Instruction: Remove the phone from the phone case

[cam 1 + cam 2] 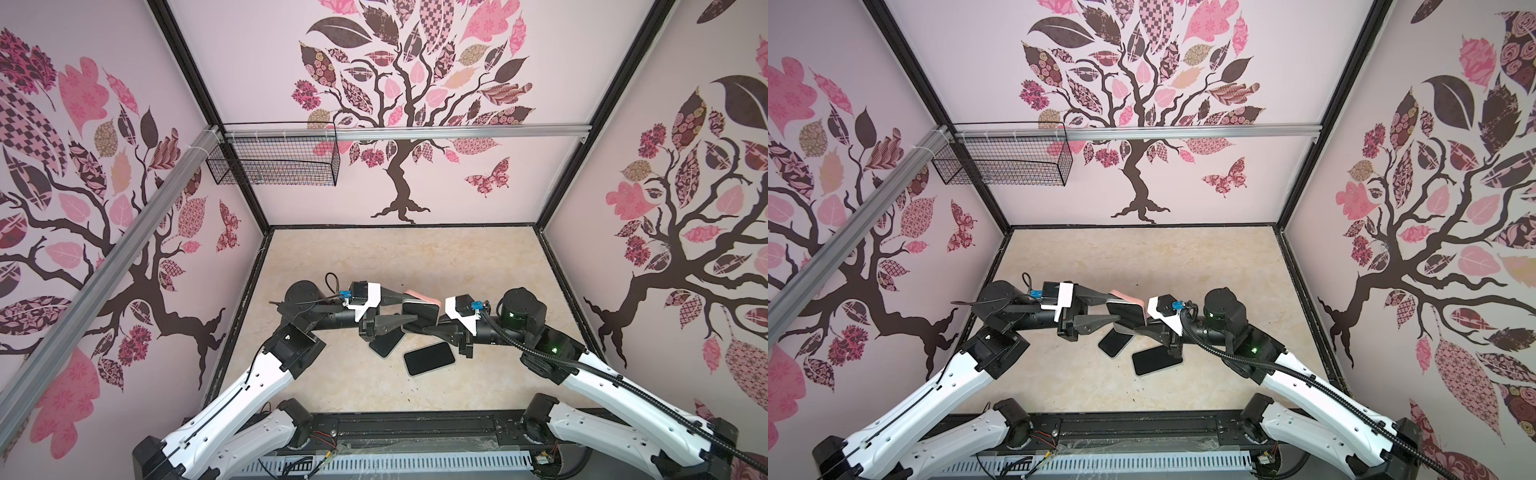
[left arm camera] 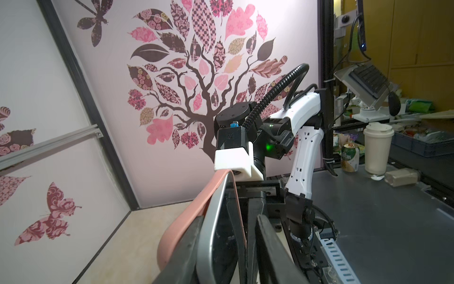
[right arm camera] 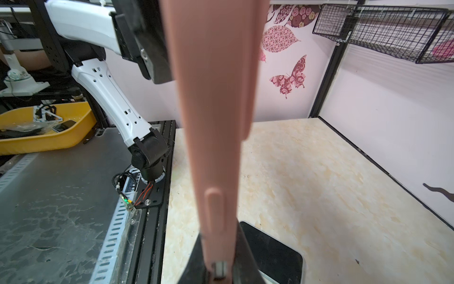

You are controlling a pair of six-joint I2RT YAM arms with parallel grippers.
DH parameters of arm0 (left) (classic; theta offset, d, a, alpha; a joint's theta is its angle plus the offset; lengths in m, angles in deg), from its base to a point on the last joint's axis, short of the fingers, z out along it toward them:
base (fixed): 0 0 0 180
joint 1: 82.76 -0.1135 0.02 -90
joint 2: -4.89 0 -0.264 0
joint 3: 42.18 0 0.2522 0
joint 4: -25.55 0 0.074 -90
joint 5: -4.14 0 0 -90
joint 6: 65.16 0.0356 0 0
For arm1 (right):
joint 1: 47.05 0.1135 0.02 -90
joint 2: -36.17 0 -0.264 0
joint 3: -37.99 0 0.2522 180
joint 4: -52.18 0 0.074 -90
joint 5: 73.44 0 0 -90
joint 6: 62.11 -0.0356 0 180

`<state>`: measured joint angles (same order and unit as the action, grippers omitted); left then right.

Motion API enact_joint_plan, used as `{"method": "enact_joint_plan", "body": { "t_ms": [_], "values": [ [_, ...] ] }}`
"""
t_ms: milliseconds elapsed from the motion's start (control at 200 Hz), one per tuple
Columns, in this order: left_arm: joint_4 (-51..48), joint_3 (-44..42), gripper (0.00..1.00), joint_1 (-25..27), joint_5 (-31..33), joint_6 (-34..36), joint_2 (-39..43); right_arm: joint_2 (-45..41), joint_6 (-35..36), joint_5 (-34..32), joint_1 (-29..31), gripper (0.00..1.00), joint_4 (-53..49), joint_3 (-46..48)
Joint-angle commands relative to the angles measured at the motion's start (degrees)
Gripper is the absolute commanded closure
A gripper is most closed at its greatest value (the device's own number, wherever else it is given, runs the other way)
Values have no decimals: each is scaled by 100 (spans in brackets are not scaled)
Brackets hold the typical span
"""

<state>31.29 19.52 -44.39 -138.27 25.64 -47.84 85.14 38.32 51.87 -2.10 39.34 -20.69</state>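
Observation:
In both top views my two grippers meet over the middle of the table, holding a dark phone (image 1: 420,314) (image 1: 1126,312) in a pink phone case (image 1: 417,295) (image 1: 1125,298) between them. The left gripper (image 1: 405,308) (image 1: 1115,308) (image 2: 228,218) is closing on the phone. One of its fingers (image 2: 189,246) lies between the phone's silver edge (image 2: 211,231) and the case (image 2: 181,221), which is peeled outward. The right gripper (image 1: 432,323) (image 1: 1144,325) (image 3: 218,246) is shut on the other end of the pink case (image 3: 216,123), which rises from its jaws.
Two more dark phones lie flat on the beige table (image 1: 374,257), just under the grippers: one (image 1: 386,344) (image 1: 1114,344) partly hidden, the other (image 1: 429,358) (image 1: 1156,360) (image 3: 272,253) nearer the front. A wire basket (image 1: 274,160) hangs on the back wall. Patterned walls close in three sides.

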Motion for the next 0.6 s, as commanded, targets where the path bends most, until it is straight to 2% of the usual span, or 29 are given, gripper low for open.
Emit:
{"method": "enact_joint_plan", "body": {
  "t_ms": [0,245,495,590],
  "values": [
    [-79,-463,64,123,-720,-702,-132,-341,-625,220,1,100,2064,-394],
    [453,-691,67,135,-792,-1178,-204,-277,-899,397,7,100,2506,-552],
    [118,-612,78,144,-770,-853,-135,-221,-735,313,10,100,2236,-537],
    [-90,-560,86,138,-737,-655,-46,-298,-513,148,5,100,1889,-513]
  ]
}}
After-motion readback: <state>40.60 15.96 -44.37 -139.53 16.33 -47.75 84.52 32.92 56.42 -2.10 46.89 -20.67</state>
